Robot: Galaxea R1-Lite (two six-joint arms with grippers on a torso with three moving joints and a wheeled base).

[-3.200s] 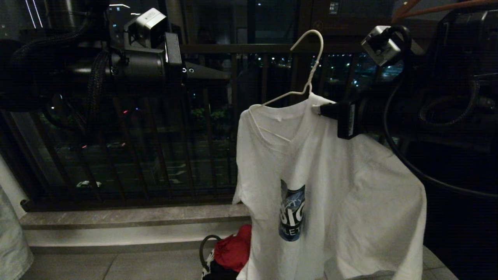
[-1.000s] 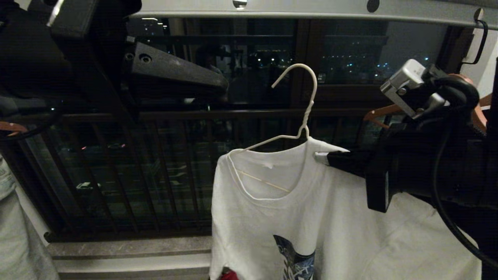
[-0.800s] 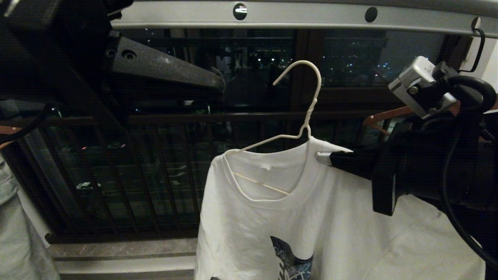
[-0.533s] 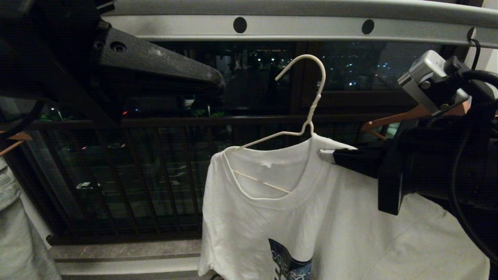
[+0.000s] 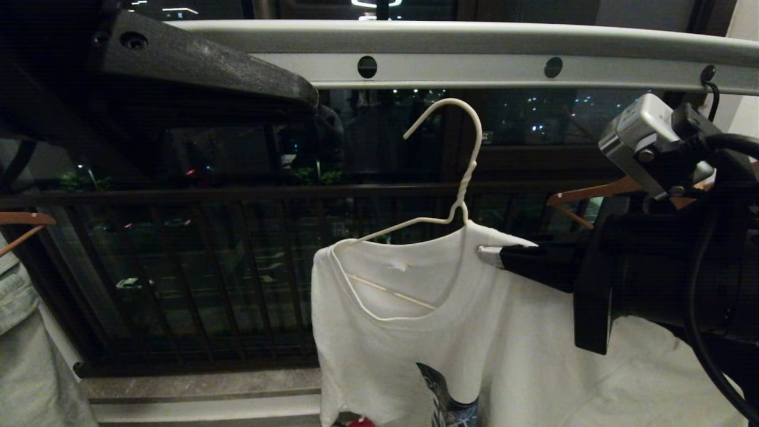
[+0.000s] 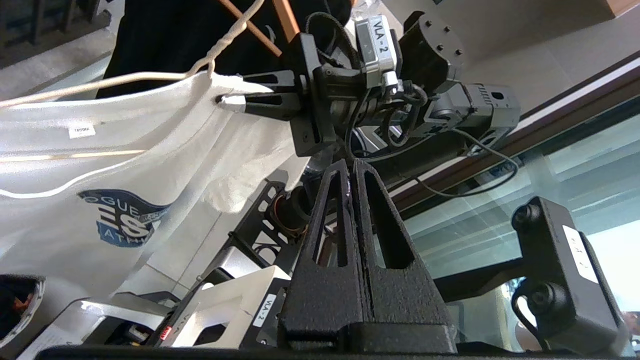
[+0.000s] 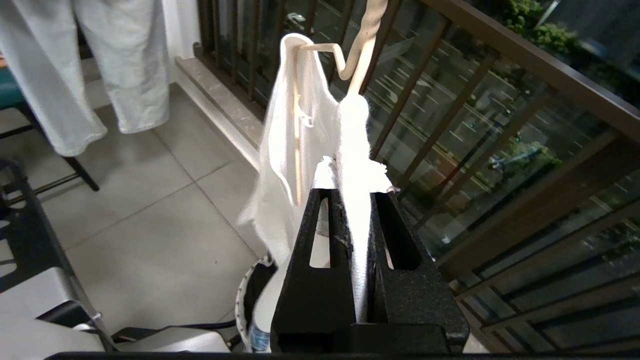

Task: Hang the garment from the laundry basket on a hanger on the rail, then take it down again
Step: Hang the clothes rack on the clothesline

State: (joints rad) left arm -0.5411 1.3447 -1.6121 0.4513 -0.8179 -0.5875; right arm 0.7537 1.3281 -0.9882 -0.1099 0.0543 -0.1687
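Night city lights glow behind the dark balcony railing [image 5: 237, 193]. High up runs the grey rail [image 5: 474, 68]. Just under it, not hooked on yet, the white wire hanger [image 5: 456, 154] carries the white T-shirt [image 5: 427, 332]. Pinched tight on the shirt's shoulder, over the wire, is the right tool [image 5: 489, 256]. Beside it the left tool [image 5: 296, 98] is closed and empty. Hanging and taking down are both left.

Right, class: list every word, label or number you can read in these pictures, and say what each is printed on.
"VLA-2": sticker on the right wrist camera.
"VLA-2": sticker on the pale housing.
"OGUE", "ES", "ATHL": partial chest print on the T-shirt.
Neck tag: too small to read.
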